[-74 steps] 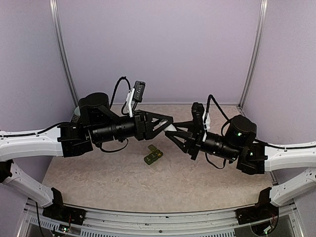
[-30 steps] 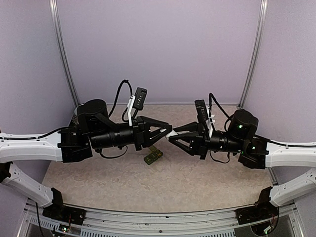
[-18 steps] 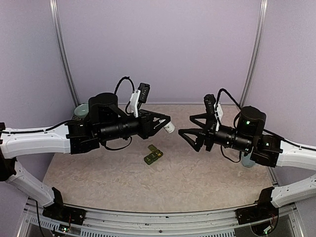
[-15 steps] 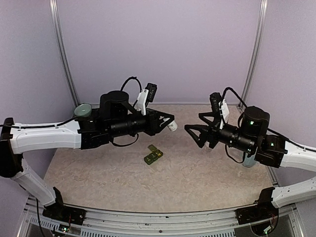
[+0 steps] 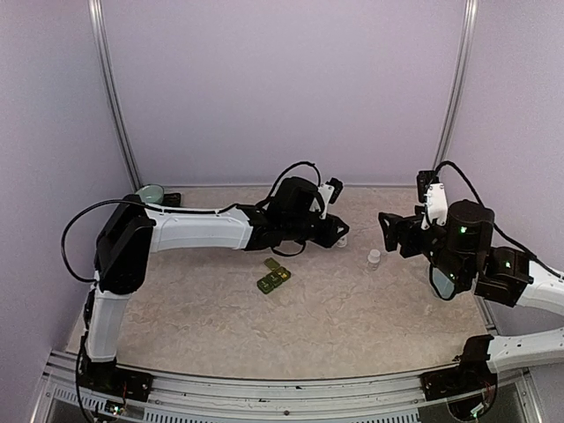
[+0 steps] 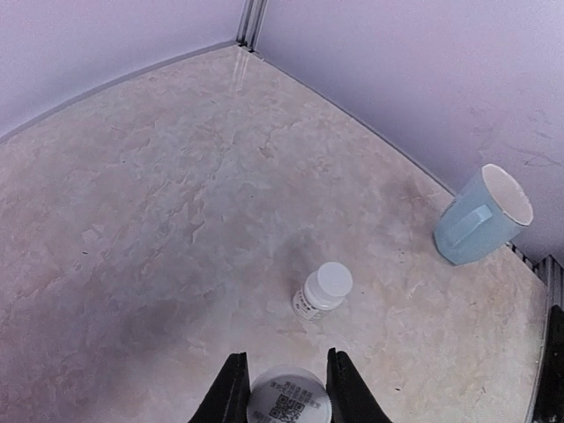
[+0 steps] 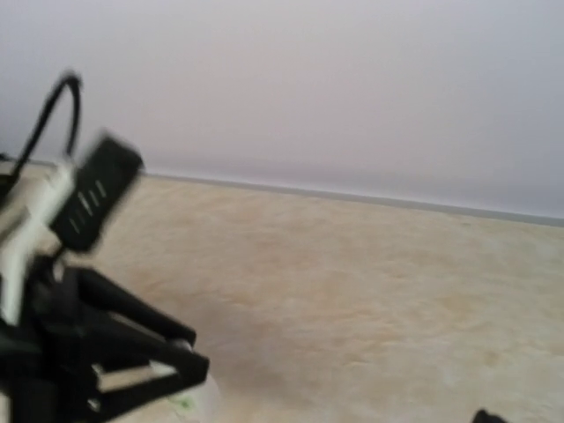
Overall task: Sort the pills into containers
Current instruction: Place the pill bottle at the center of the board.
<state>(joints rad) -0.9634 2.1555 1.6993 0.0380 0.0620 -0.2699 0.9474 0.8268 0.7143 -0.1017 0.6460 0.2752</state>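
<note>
Centrally, on the marbled table [image 5: 220, 326], the containers [image 5: 274, 278] are seen as a small dark green strip lying flat near the middle. It is too small for the state of its lids to be made out. The strip is touched by neither arm.

The left arm is stretched far across the table, and the left gripper [image 5: 337, 236] is placed beyond the strip and a little to its right. In the left wrist view its fingers [image 6: 231, 392] are seen pinching a white bottle [image 6: 289, 398] from both sides; a printed label with a square code is visible on the bottle. A second bottle [image 6: 323, 289], also white and capped, is stood upright on the table just ahead of the held one, apart from it. In the overhead view this second bottle is found between the two grippers, touched by neither.

The right gripper [image 5: 388, 233] is held off to the right of the second bottle, above the table, with its fingers spread and nothing between them. The right wrist view is blurred; the left gripper, the table top and the back wall can be made out there.

A pale blue mug [image 6: 480, 220] is set near the right wall, well apart from the strip. A pale green bowl [image 5: 150, 192] is placed at the far left corner.
</note>
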